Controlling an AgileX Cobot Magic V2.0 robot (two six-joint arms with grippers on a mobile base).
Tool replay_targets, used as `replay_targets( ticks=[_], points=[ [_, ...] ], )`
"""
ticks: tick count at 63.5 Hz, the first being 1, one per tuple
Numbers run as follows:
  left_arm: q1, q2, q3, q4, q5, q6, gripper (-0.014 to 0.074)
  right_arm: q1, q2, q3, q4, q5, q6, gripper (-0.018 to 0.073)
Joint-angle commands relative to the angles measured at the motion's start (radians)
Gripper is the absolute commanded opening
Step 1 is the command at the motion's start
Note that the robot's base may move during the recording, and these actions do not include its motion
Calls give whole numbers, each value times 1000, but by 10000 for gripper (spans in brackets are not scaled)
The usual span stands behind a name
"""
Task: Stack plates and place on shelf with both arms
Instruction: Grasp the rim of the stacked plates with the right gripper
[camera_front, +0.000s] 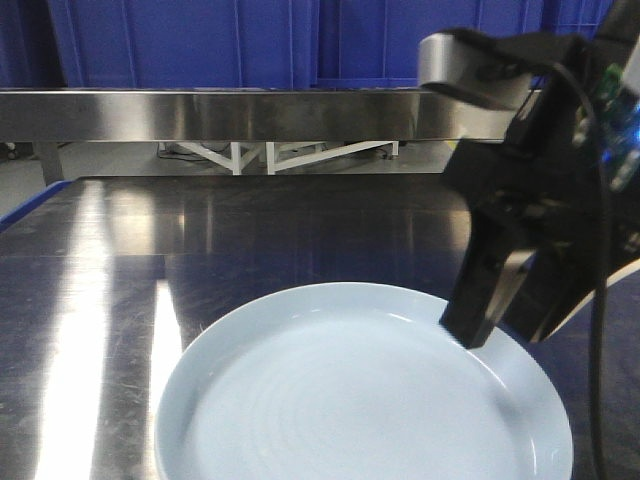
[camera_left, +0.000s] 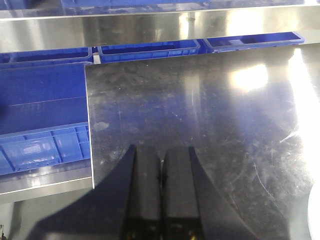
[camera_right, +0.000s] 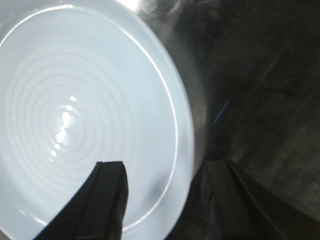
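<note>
The left gripper (camera_left: 161, 152) hangs left of the plate (camera_front: 330, 400), clear of it, over the dark tabletop (camera_left: 210, 115), its fingers pressed together on nothing. The plate lies flat on the tabletop, in front of the shelf (camera_front: 230, 112). The right gripper (camera_right: 164, 166) straddles the plate's right rim, spread wide, one finger inside, one outside.

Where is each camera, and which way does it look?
Front view: low, facing forward over the tabletop to the shelf; right gripper shows.
Left wrist: behind the left gripper, looking down at tabletop, blue crate; shut fingers show.
Right wrist: looks down on the plate; open fingers straddle its rim.
Shared: front and right wrist both see plate, right gripper.
</note>
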Motion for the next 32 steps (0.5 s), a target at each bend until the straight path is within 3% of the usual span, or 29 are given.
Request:
replay_targets(
  ticks=[1,20,32],
  points=[
    [0,-1,-29,-13,-87,-11,84,0,-7,-23,16,-38,-11,456],
    [0,-1,-29,-11,-87,-11,84,0,47,-23,-12,-68,-11,451],
    [0,-1,-29,-5,-87,-11,84,0,53,-23,-12,-65,-11,285]
  ],
)
